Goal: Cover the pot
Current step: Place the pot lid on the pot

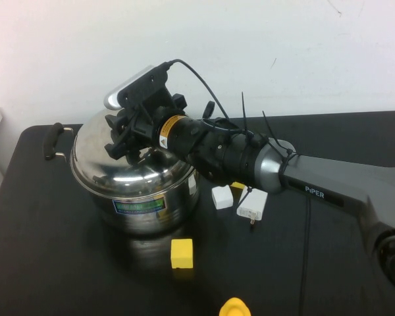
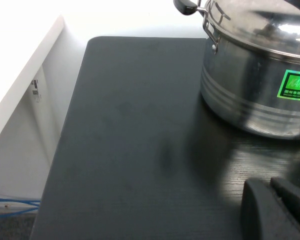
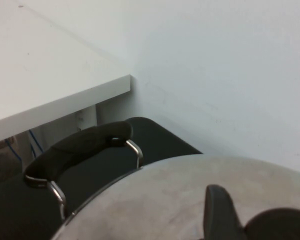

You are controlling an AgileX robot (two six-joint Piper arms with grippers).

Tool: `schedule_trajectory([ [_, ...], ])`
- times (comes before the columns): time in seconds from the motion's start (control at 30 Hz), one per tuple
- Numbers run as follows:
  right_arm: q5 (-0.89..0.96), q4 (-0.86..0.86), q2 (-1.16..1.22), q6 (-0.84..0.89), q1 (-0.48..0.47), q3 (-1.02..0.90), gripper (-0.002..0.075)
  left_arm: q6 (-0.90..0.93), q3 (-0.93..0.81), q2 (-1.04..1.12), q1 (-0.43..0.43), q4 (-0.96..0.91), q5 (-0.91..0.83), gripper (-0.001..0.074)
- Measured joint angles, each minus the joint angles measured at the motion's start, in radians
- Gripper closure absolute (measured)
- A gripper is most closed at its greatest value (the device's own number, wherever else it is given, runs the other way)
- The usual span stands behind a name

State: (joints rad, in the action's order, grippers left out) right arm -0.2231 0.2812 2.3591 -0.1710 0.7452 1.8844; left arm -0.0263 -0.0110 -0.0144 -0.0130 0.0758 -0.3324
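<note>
The shiny steel pot (image 1: 145,210) with a blue-green label stands at the table's left, and the domed steel lid (image 1: 108,164) rests on it. My right gripper (image 1: 126,139) reaches over the lid from the right and is open around the lid's black knob (image 3: 285,225). One finger (image 3: 217,210) is beside the knob, over the lid (image 3: 160,200). A black pot handle (image 3: 75,147) shows beyond. My left gripper (image 2: 271,184) is shut and empty, low over the table beside the pot (image 2: 240,95). The lid's rim (image 2: 270,45) sits on the pot.
A yellow block (image 1: 182,253) lies in front of the pot. A white block (image 1: 222,197) and a white plug (image 1: 252,205) lie to the pot's right. A yellow object (image 1: 235,307) sits at the front edge. A white shelf (image 2: 20,85) stands past the table's left edge.
</note>
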Motion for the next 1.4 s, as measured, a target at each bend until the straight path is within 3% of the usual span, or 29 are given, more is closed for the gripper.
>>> schedule_trajectory([
  [1.4,-0.060,-0.015,0.030,-0.031,-0.018,0.002,0.0393,0.002,0.000,0.000,0.000,0.000,0.000,0.0736],
])
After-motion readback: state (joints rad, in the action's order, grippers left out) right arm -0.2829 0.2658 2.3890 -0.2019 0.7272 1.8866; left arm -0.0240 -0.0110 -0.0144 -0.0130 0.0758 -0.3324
